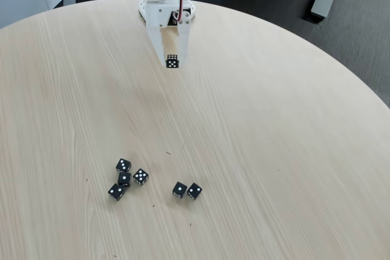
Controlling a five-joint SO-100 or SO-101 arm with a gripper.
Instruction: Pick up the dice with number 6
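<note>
In the fixed view, my gripper [172, 62] hangs at twelve o'clock over the round wooden table [274, 150], its two white fingers [159, 44] clamped around the dice with number 6 [172, 61]. Six other black dice [141, 176] lie well apart from it toward seven o'clock.

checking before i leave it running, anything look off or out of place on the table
One die is apart from the rest: it sits between the gripper's fingertips at the far side of the table, while six dice stay clustered around the middle. Nothing looks spilled or damaged. A few tiny dark specks lie near the cluster.
</note>
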